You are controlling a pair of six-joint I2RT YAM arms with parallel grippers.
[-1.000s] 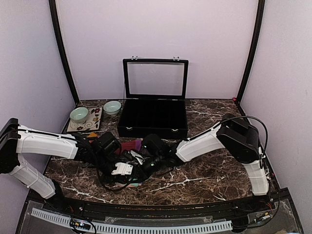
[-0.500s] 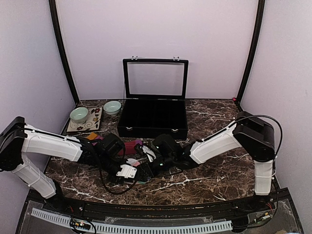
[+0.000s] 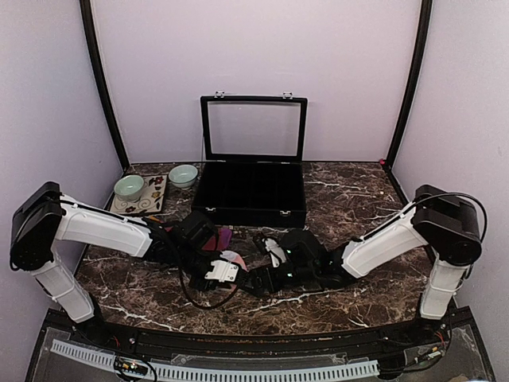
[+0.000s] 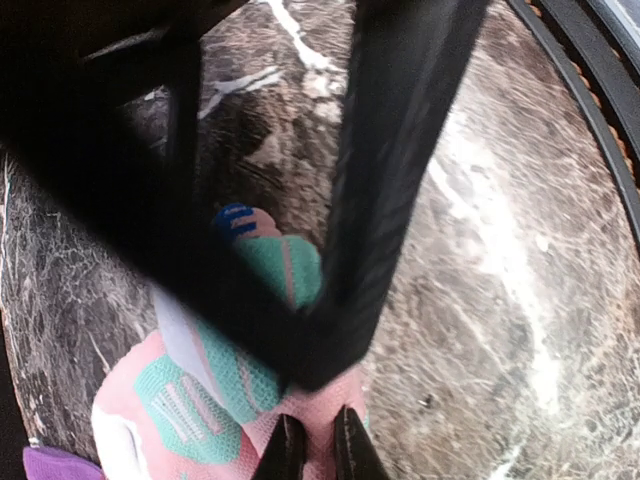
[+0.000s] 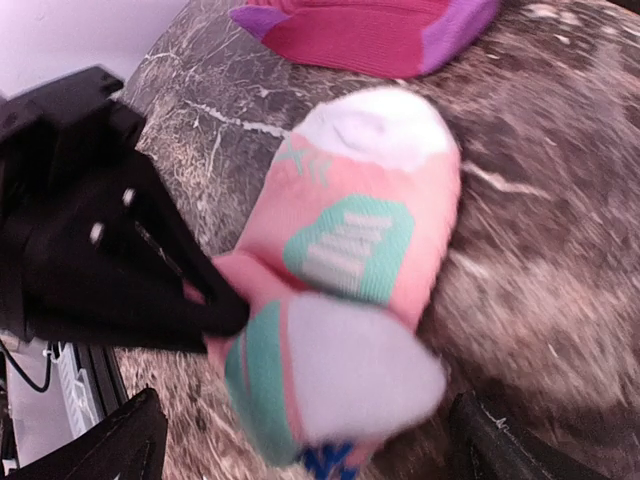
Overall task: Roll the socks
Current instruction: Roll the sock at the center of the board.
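Note:
The salmon-pink sock [image 5: 360, 230] with mint and white patches lies on the marble table, its near end folded over into a lump. My left gripper [image 4: 317, 448] is shut on that sock's pink edge; in the right wrist view its black fingers [image 5: 170, 300] pinch the fold from the left. My right gripper [image 5: 305, 445] stands open, wide around the sock's near end without touching it. The maroon sock [image 5: 370, 35] with a purple toe lies flat just beyond. From above, the left gripper [image 3: 235, 269] and the right gripper [image 3: 256, 277] meet at the pink sock [image 3: 233, 258], with the maroon sock [image 3: 216, 237] behind.
A black case [image 3: 253, 203] with its lid raised stands behind the socks. Two pale bowls [image 3: 129, 187] [image 3: 183, 175] and a patterned mat [image 3: 139, 205] sit at the back left. The table's black front rail [image 4: 600, 90] runs close to the grippers.
My right gripper opened wide and its arm drew back to the right. My left gripper moved right, still shut on the pink sock.

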